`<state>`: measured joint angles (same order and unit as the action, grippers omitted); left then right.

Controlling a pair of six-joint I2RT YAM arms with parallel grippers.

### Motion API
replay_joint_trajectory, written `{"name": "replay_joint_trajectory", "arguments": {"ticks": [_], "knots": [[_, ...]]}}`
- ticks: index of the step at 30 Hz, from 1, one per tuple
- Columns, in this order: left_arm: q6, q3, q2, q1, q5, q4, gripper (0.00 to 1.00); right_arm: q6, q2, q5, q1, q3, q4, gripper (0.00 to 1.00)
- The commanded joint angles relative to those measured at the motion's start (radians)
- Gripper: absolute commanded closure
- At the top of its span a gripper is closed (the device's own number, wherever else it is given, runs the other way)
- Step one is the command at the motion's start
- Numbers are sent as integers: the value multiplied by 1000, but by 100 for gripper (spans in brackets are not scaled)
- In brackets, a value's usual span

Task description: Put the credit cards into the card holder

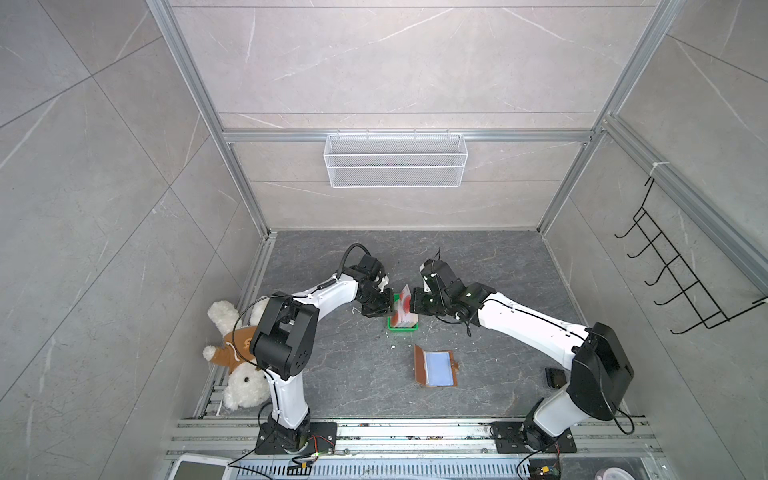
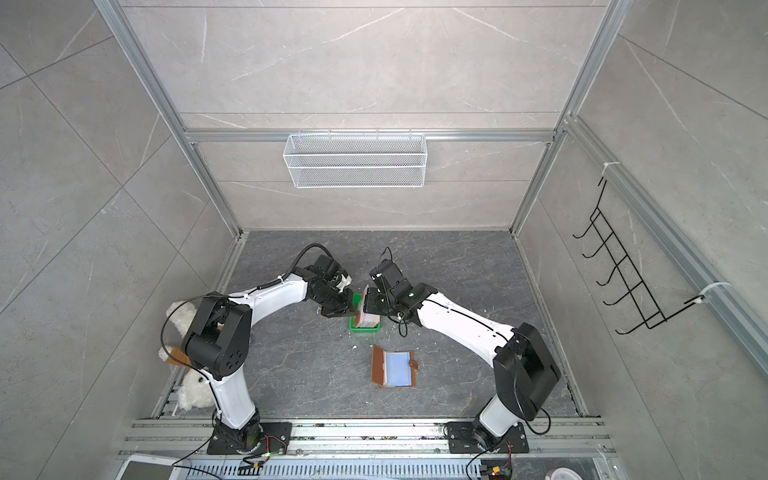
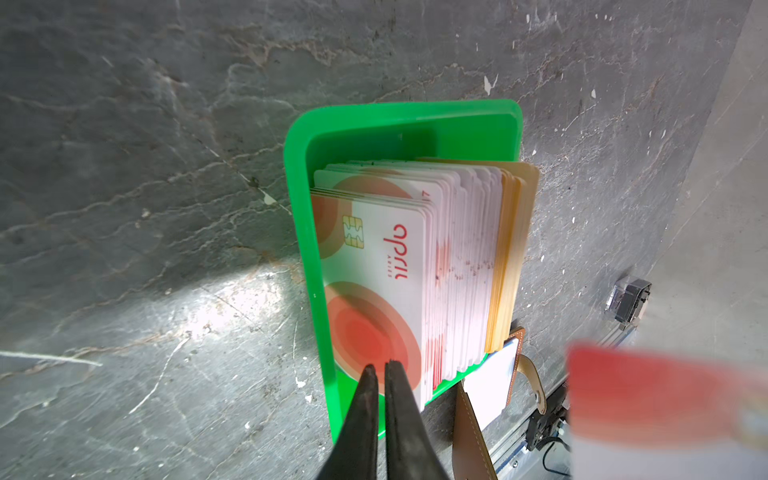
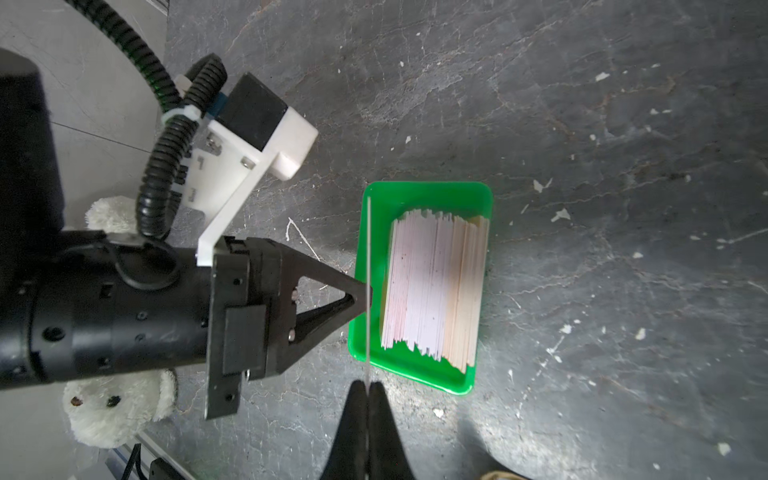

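Lying open on the dark stone tabletop (image 1: 353,374), the tan-brown leather card holder (image 1: 435,365) shows bluish plastic sleeves. Beyond it, whitish-pink credit cards (image 1: 405,318) stand stacked on edge in a small green plastic tray (image 1: 402,329). There the right gripper (image 4: 368,388) pinches a single card (image 1: 405,296) upright (edge-on from its wrist); the left gripper (image 3: 381,370) has its fingers nearly meeting, empty.

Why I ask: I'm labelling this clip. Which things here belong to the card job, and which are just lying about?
Job: card stack in the green tray; single card pinched by the right pincer; open wallet; left pincer, shut, near that card.
Lying about: teddy bear; wire basket; hook rack.
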<state>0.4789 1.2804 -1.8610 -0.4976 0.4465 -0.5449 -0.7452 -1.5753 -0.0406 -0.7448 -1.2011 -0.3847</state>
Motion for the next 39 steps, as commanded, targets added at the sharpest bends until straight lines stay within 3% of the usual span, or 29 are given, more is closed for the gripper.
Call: {"name": "replay_joint_trajectory", "arguments": {"ticks": [1, 10, 24, 31, 39], "knots": [[1, -8, 63, -2, 5, 9, 89, -2, 78, 13, 8, 52, 3, 100], [-9, -92, 234, -56, 22, 83, 79, 35, 300, 23, 14, 247, 37, 100], [288, -508, 593, -176, 26, 558, 75, -3, 663, 10, 13, 504, 82, 100], [392, -633, 641, -203, 97, 846, 71, -70, 826, -18, 12, 603, 156, 100], [517, -716, 563, -235, 148, 1224, 68, -114, 989, 11, 12, 653, 162, 100]]}}
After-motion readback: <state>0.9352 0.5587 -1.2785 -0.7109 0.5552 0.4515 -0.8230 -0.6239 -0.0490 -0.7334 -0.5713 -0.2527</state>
